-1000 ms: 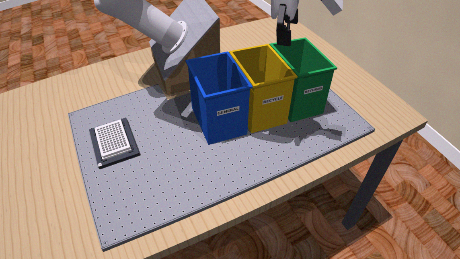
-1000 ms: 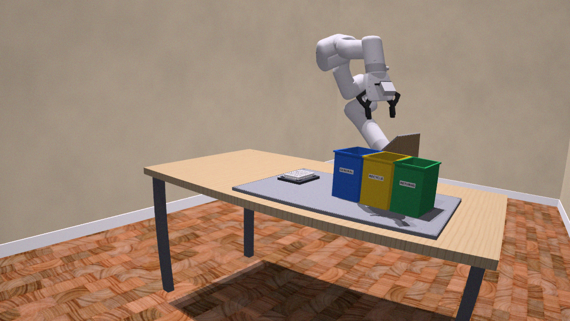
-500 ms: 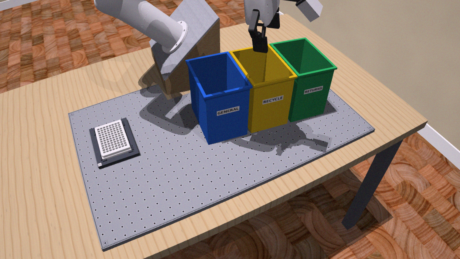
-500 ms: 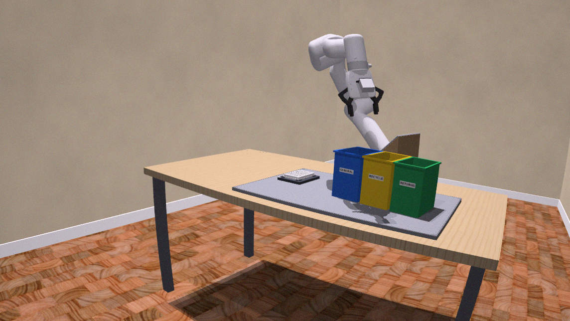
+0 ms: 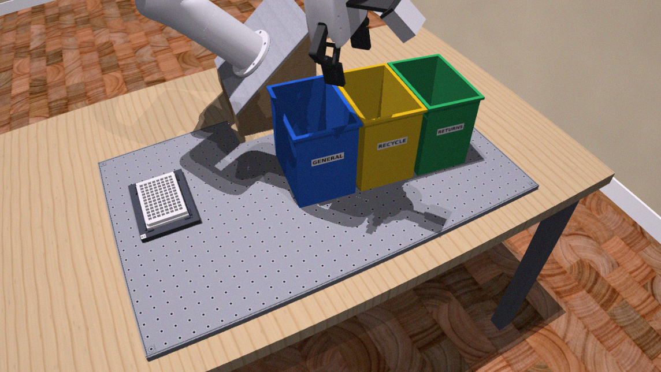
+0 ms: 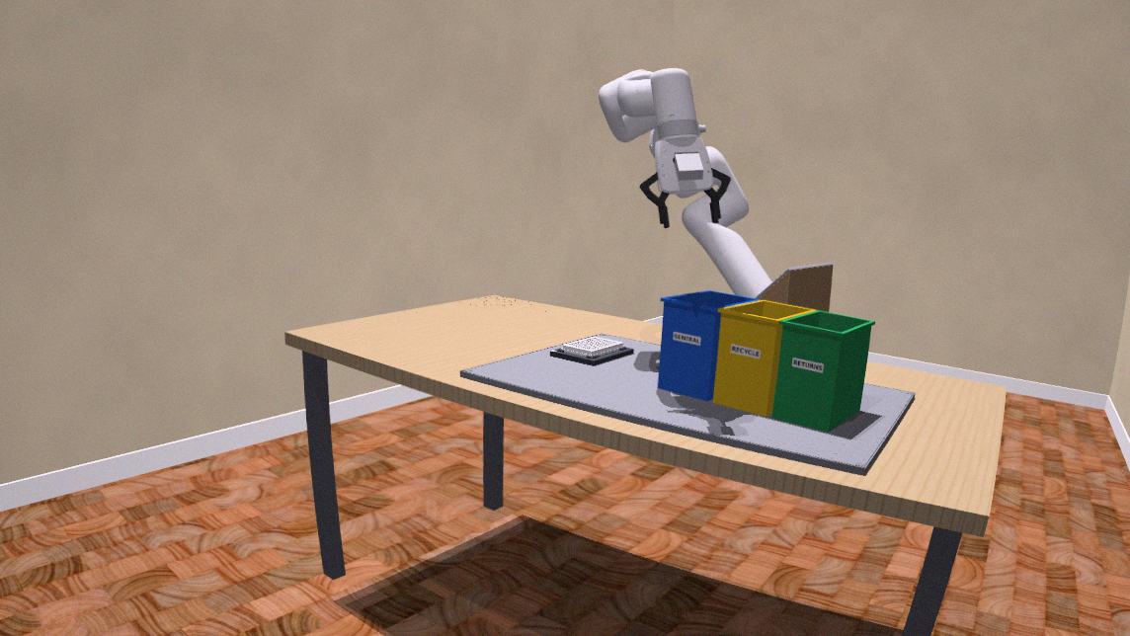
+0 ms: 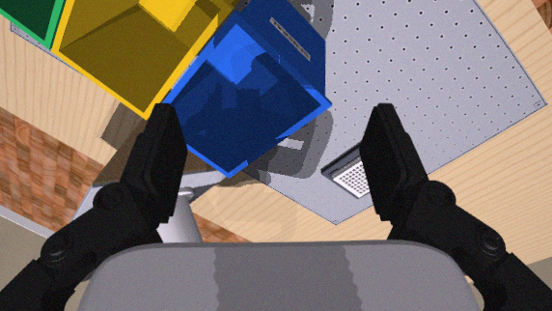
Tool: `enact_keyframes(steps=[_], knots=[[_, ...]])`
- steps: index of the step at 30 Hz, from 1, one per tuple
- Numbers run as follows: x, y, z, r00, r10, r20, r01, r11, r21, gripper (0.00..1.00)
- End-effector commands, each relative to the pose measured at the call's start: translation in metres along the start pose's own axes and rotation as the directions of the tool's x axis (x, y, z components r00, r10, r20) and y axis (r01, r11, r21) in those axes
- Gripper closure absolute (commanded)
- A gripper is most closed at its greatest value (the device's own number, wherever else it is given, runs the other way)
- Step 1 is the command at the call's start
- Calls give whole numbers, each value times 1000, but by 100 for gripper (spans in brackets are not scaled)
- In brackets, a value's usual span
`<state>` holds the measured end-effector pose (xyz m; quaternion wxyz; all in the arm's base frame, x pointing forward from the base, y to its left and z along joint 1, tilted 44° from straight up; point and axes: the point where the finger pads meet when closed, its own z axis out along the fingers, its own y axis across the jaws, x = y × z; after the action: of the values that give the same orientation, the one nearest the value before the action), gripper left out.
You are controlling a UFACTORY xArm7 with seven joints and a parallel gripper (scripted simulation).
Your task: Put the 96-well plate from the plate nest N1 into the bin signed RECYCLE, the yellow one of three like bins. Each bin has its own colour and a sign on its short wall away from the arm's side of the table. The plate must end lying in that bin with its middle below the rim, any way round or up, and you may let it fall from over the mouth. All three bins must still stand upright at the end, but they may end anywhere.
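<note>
In the top view, nearest the camera a grey perforated board (image 5: 259,259) was seen lying on the wooden table (image 5: 51,259). Toward the board's left end the 96-well plate (image 5: 162,199), white, was seated flat in the dark plate nest N1 (image 5: 194,216), w/ nothing touching it. Further back, 3 bins were lined up side by side & upright on the board: blue bin (image 5: 323,180) signed GENERAL, yellow bin (image 5: 388,162) signed RECYCLE, green bin (image 5: 446,148) signed RETURNS. Blue & yellow were seen touching or nearly so; same for yellow & green. All 3 mouths were seen open to the top, no plate inside any. Shadows of the arm were cast on the board in front of & beside the bins.

Behind the bins a wedge-shaped grey mount (image 5: 263,60) was seen, w/ the white arm (image 5: 203,25) rising from it. In the exterior view the gripper (image 6: 687,209) was held high over the table, well above the bin rims, pointed down. Jaws were spread wide, nothing between them. In the wrist view both black fingers were seen far apart, w/ the blue bin's mouth framed between them, the yellow bin up-left of it & the plate partly hidden behind the other finger; plate & gripper were well apart
</note>
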<state>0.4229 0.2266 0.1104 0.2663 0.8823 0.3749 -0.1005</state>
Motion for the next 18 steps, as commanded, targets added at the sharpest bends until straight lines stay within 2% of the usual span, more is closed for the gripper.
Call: enact_keyframes(steps=[1,7,9,18], knots=[[-9,11,-5,999,34,-12,-34,999,-1,0],[-29,33,-8,999,49,-14,-49,999,-2,0],[-29,33,-8,999,49,-14,-49,999,-2,0],[-57,60,-10,991,130,-24,-131,991,-10,0]])
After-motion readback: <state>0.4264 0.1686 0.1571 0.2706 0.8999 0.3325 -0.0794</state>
